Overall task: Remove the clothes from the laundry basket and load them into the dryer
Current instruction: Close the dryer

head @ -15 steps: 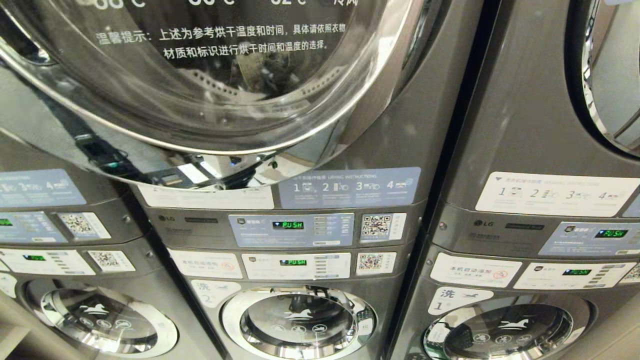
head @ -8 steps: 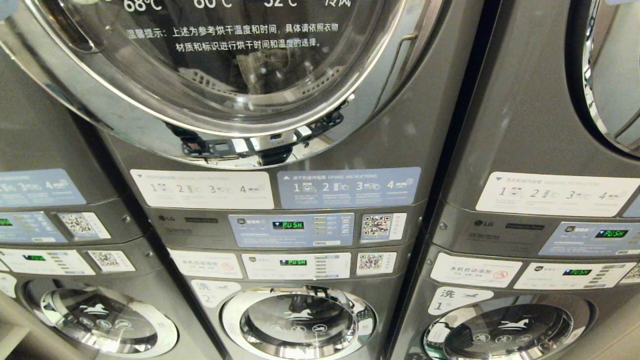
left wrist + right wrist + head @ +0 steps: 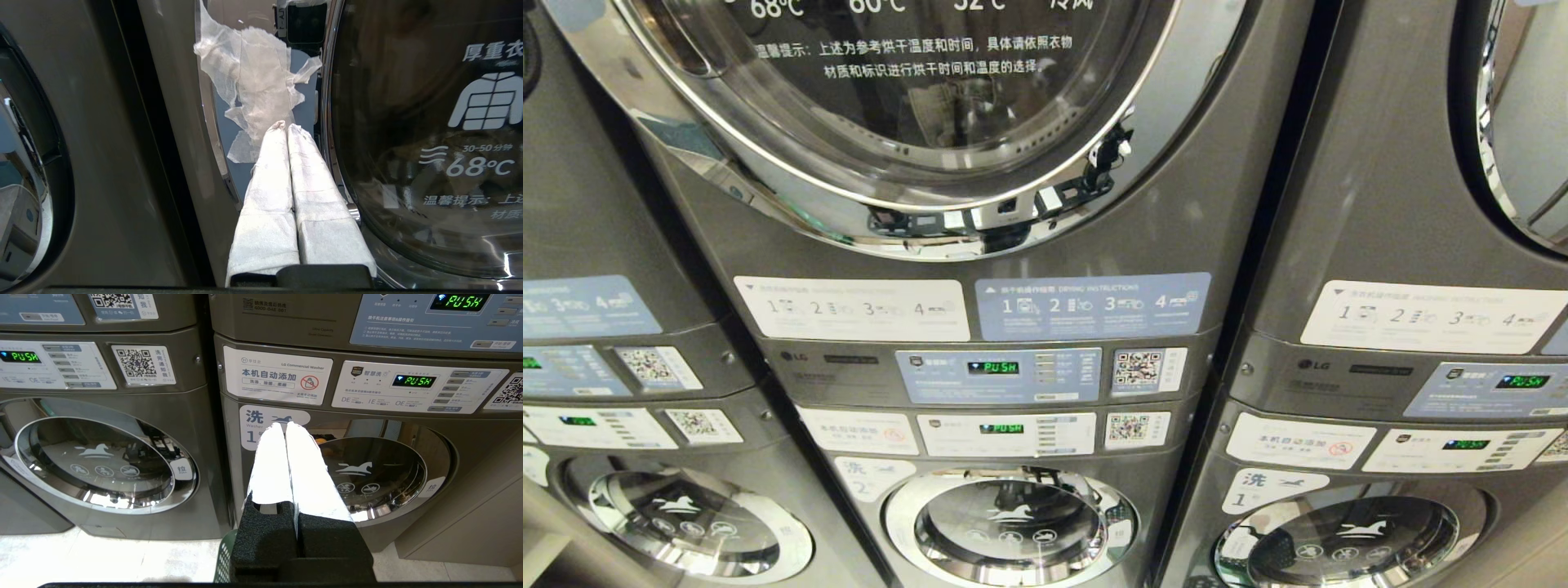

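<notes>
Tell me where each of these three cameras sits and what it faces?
Head: high up, facing the stacked grey metal machines; no arm shows.
Left wrist: behind the shut left tool, beside the round glass dryer door.
Right wrist: behind the shut right tool, facing lower washers; green perforated plastic basket below.
Head and left wrist share the door.

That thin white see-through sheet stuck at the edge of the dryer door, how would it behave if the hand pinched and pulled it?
The thin white translucent sheet is crumpled with ragged edges, so it is probably floppy, very light and likely to tear. It may cling to the surface behind it rather than slide.
</notes>
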